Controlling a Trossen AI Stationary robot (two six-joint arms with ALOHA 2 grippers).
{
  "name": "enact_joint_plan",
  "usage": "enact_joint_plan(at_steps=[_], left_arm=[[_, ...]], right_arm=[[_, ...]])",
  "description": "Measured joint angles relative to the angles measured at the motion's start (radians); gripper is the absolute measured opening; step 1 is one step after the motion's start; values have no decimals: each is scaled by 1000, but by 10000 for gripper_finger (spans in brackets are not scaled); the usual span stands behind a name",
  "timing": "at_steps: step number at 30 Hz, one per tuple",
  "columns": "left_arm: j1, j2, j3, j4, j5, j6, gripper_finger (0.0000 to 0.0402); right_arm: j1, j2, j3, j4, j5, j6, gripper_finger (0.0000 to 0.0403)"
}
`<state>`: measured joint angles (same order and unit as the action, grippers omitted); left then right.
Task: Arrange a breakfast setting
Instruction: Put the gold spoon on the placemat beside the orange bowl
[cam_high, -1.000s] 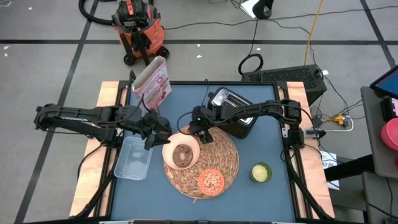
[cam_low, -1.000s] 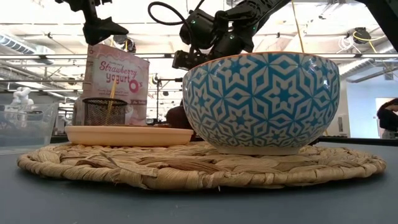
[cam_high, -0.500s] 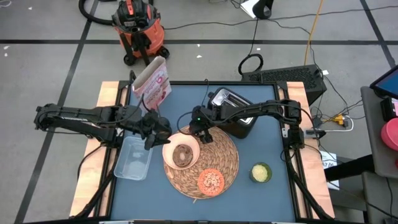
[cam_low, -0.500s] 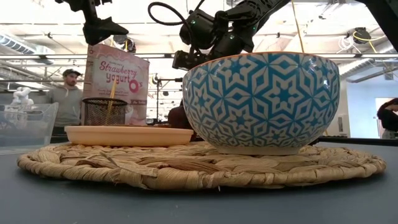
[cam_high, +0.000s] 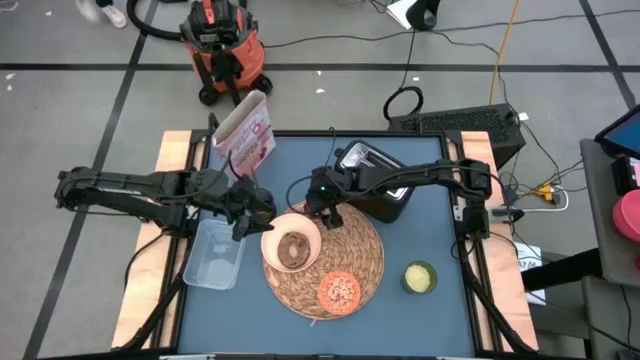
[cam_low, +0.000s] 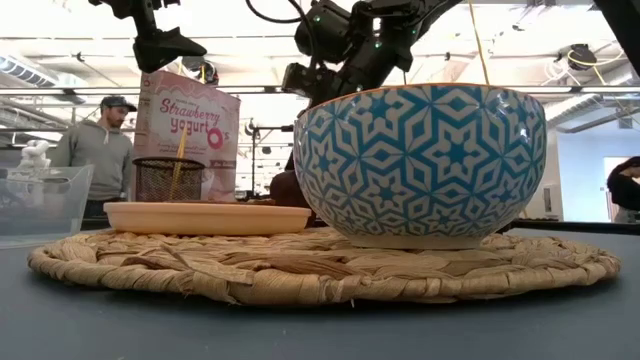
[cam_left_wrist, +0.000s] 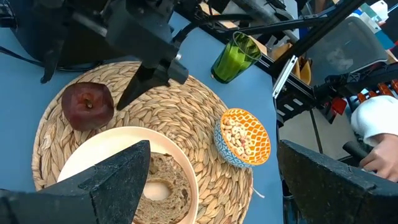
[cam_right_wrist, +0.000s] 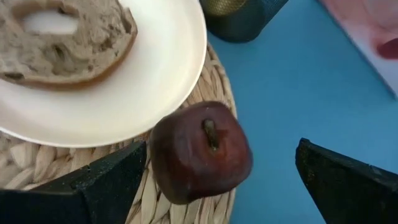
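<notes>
The round straw placemat (cam_high: 325, 262) lies on the blue surface (cam_high: 440, 240), a bit nearer the front edge than the back. On it sit a cream plate (cam_high: 291, 247) with a bagel, near the mat's left edge, and a small orange dish (cam_high: 339, 291) of cereal near the mat's front edge. A dark-red apple (cam_right_wrist: 200, 151) rests on the mat's back edge, just beside the plate.

The right end effector (cam_high: 328, 212) hangs just above the apple. Its two fingers stand wide apart, one on each side of the fruit, and they do not touch it. It holds nothing.

The left end effector (cam_high: 250, 215) is over the left edge of the mat, close to the plate. Its fingers are wide open too, and empty.

A pink-white cereal box (cam_high: 246, 133) stands at the back left corner of the surface. A dark mesh cup (cam_low: 168, 179) stands just behind the mat. A clear plastic tub (cam_high: 215, 254) lies near the left edge. A small green cup (cam_high: 419, 277) stands toward the front right corner.
</notes>
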<state>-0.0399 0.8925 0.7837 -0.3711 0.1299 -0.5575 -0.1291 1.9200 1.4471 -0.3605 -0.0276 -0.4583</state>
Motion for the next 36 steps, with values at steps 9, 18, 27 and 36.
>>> enact_joint_plan(at_steps=[9,18,27,36], left_arm=[[0,0,0,1,0,5,354],[0,0,0,29,0,0,354],[0,0,0,67,-85,-139,354],[1,-24,0,-95,-77,-453,354]], right_arm=[[15,-94,0,-11,0,0,398],[34,-266,0,-24,0,0,398],[31,-459,0,-52,1,1,398],[30,-576,0,-212,1,1,398]])
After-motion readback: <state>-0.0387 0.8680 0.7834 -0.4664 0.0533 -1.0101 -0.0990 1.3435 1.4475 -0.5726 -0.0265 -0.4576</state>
